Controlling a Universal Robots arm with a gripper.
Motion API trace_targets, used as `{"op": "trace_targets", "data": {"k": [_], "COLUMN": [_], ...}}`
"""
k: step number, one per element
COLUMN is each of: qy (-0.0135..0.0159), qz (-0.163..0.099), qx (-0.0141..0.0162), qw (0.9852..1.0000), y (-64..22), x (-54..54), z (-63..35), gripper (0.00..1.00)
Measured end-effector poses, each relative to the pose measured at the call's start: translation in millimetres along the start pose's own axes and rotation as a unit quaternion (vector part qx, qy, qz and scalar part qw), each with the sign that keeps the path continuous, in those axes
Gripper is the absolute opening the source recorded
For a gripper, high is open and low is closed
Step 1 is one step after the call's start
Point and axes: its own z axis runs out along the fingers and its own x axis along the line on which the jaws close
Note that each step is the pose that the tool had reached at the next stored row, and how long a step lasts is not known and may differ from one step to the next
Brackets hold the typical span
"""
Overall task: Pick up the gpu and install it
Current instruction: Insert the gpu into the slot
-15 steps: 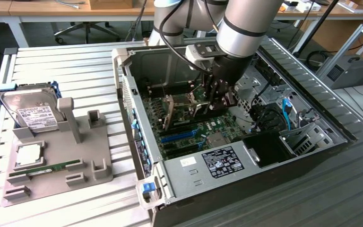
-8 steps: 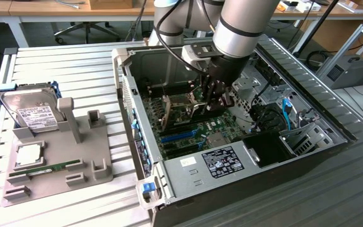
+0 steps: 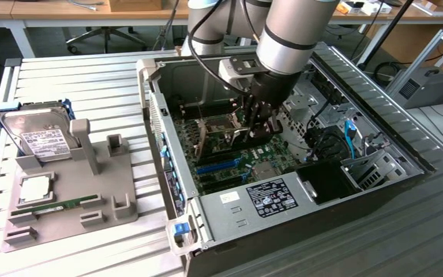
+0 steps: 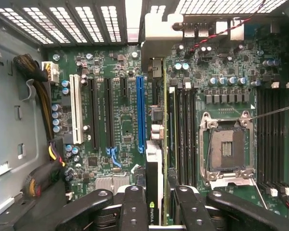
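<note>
Wrist view: the end effector (image 4: 159,192) is closed on the gpu (image 4: 154,159). One dark finger (image 4: 134,207) bears on one face of the card and the opposite finger sits on the other face. The card is seen edge-on, standing upright between them, with its green logo label showing just at the fingers. It runs lengthways away from the end effector toward the slotted rear wall of the computer case (image 4: 19,120), where a silver bracket (image 4: 159,31) stands in line with it. The card is over the motherboard (image 4: 123,130), just beside the blue slot (image 4: 140,115) and between that slot and the memory slots (image 4: 183,130). The empty processor socket (image 4: 229,147) lies beyond the memory slots, well apart from the card. Whether the card's lower edge has entered a slot cannot be told.

Exterior view: the arm reaches down into the open case, which lies on its side toward the exterior view's right edge of the slatted worktop (image 3: 67,75). Toward the worktop's edge at the exterior view's left stands a grey fixture (image 3: 90,190). It carries an upright hard drive (image 3: 41,135) in a blue frame, a processor chip (image 3: 35,189) and a green memory stick (image 3: 67,205), all well apart from the end effector.
</note>
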Motion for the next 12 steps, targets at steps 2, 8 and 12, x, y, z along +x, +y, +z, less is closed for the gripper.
{"op": "trace_targets", "data": {"k": [2,8,12], "qy": [0.0000,0.0000,0.0000], "qz": [0.000,0.000,0.000], "qx": [0.0000,0.0000,0.0000], "qw": [1.0000,1.0000,1.0000], "y": [0.3,0.6,0.5], "x": [0.1,1.8,6.3], "z": [2.6,5.5,5.3], "gripper": [0.27,0.27,0.27]}}
